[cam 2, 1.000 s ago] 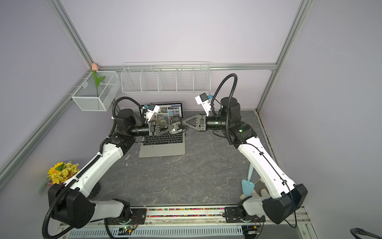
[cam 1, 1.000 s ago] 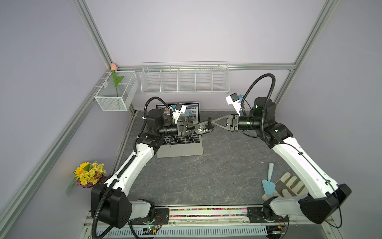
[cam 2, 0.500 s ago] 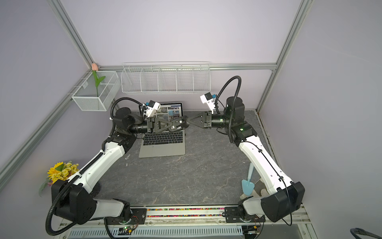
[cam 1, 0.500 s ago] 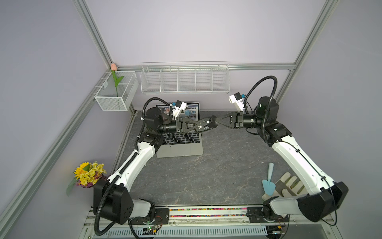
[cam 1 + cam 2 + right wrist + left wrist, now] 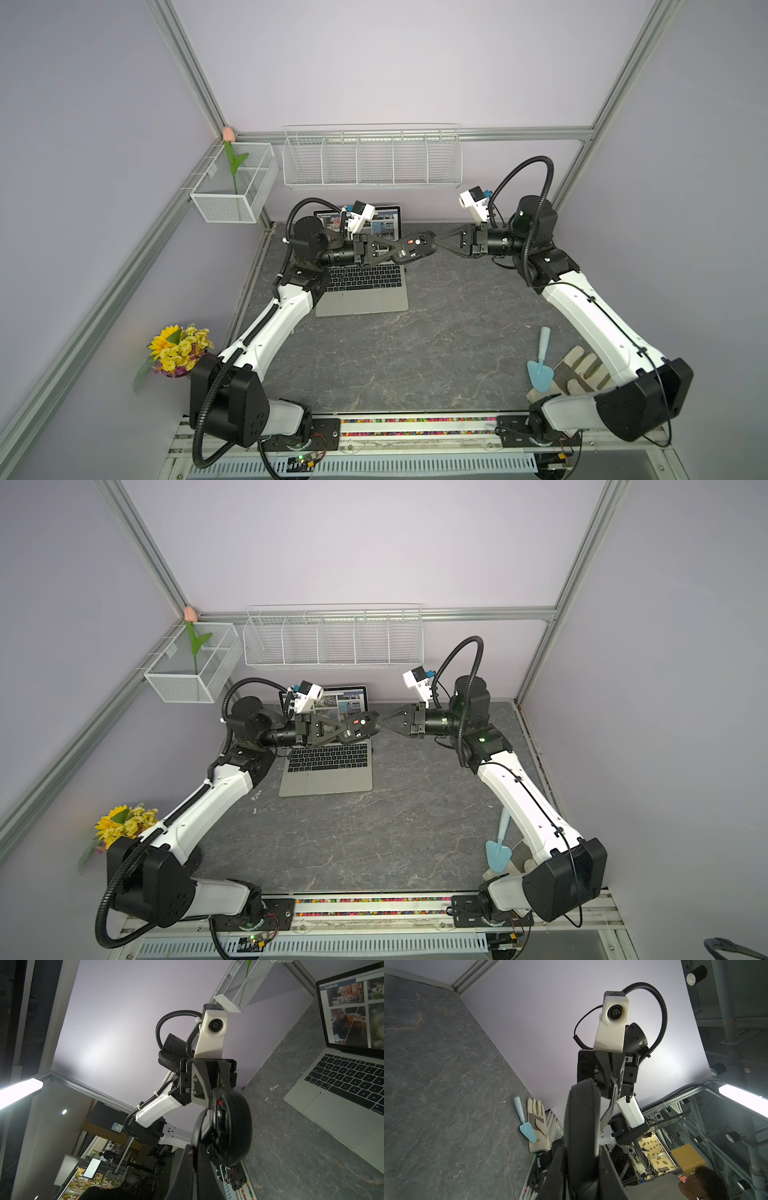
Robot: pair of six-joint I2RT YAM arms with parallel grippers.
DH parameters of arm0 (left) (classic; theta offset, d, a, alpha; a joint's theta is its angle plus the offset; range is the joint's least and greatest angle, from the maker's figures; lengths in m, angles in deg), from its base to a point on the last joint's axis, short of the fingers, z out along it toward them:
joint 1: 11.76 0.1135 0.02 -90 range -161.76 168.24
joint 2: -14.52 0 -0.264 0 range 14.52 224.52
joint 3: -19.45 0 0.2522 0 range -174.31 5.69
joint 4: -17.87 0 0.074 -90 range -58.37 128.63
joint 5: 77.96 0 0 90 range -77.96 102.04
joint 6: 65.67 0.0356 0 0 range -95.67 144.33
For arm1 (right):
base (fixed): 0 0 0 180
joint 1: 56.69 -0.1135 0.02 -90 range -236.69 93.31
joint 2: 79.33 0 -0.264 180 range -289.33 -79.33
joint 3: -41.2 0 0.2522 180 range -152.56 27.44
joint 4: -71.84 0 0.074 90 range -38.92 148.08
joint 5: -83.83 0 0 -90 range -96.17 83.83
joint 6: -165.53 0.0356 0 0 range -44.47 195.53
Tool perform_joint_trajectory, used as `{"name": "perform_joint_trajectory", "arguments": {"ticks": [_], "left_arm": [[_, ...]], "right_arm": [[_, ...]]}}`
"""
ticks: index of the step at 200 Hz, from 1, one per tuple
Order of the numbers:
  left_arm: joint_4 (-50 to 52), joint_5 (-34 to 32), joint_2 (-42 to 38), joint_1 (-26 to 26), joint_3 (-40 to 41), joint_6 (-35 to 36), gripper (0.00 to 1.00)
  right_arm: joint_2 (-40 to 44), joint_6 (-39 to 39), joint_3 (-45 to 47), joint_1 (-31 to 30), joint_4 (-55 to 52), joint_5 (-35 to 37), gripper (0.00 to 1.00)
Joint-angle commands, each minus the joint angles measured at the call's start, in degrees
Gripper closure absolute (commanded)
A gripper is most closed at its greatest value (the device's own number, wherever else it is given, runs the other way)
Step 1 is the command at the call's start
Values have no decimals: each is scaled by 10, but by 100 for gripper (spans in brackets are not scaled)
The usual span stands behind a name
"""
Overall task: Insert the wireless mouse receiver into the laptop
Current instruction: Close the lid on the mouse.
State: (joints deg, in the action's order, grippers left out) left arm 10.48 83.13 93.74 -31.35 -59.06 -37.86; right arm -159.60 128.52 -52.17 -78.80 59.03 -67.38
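Surface: dark grey marbled table (image 5: 415, 353); blue trowel (image 5: 540, 370) and work glove (image 5: 582, 370) at its near right corner.
Room: lilac walls, aluminium frame, white wire rack (image 5: 372, 160) on the back wall.
Laptop (image 5: 361, 299): open, back left of the table.
Left gripper (image 5: 401, 253): clamped on the black mouse (image 5: 417, 249), held in the air over the laptop's right edge.
Right gripper (image 5: 436, 241): closed, pinching a thin curved cover (image 5: 197, 1128) at the mouse's end.
Wireless mouse receiver: too small to make out.

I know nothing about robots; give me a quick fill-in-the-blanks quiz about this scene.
1. The left arm's fingers clamp a flat oval black ___.
2. The slim silver-grey laptop stands ___, screen lit.
3. The light-blue trowel lies beside a whitish work ___.
Missing words: mouse, open, glove.
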Motion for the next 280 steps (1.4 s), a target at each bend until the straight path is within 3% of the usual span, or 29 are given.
{"name": "perform_joint_trajectory", "arguments": {"ticks": [1,18,78,280], "left_arm": [[-17,34,-13,-1,-3,-4,100],[7,37,-14,-1,-8,26,100],[8,45,-15,-3,-13,27,100],[13,48,-8,-22,-13,33,100]], "right_arm": [[-13,-8,-17,8,-9,15,93],[-17,-44,-27,10,-49,13,93],[-33,-118,-38,13,-132,28,93],[-61,-198,-62,-8,-224,86,93]]}}
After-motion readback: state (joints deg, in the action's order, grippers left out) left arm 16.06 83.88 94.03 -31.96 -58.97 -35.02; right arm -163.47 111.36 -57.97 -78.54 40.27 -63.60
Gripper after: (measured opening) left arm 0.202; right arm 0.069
